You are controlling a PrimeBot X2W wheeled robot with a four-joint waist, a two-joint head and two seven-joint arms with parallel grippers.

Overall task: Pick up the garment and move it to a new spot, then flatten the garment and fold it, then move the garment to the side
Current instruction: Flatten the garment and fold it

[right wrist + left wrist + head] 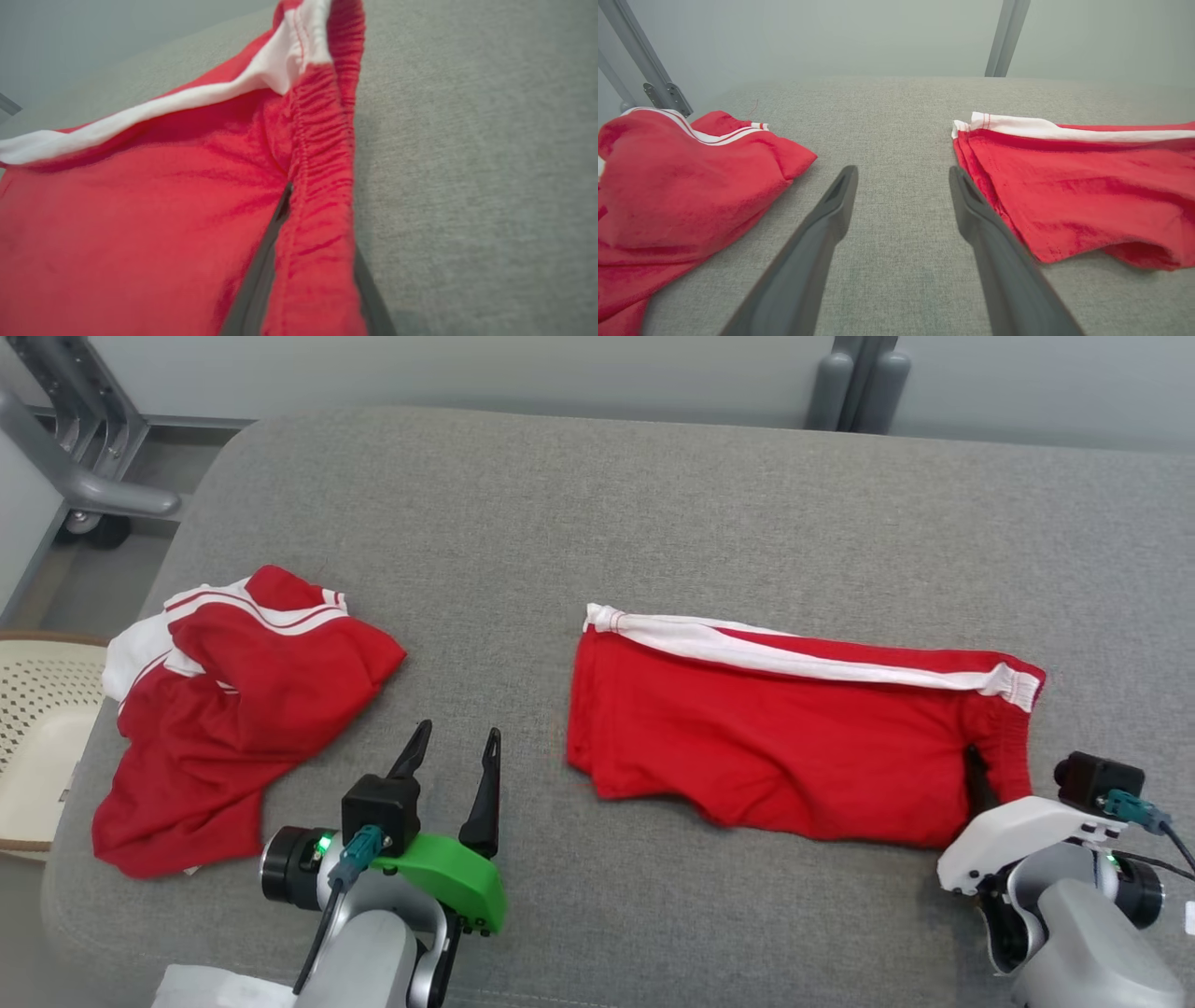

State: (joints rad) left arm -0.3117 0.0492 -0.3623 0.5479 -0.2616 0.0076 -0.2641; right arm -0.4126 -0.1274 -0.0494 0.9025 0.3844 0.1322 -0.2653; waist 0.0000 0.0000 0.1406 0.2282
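- L gripper (457,733) is being held low over the grey cushion (579,504), w/ fingers spread wide and nothing being gripped between them.
- Just L of the L gripper's fingers the garment (233,709) is being seen lying crumpled and not being touched. Its white-striped trim is being shown on the side away from the gripper.
- A small white tab (191,871) is being seen at the garment's near hem, L of the L wrist; any writing on it is too small to be read.
- R gripper (980,777) is being pressed together on the gathered waistband of the red shorts (775,737). In R wrist view one dark finger is being seen on each side of the elastic.
- The red shorts are being seen laid flat, reaching from the R gripper's tips toward the L gripper. Their end is lying just R of the L gripper's R finger, and a white stripe is running along the far edge.
- A cream perforated basket (37,709) is being seen well L of the L gripper, past the garment & off the cushion's edge.
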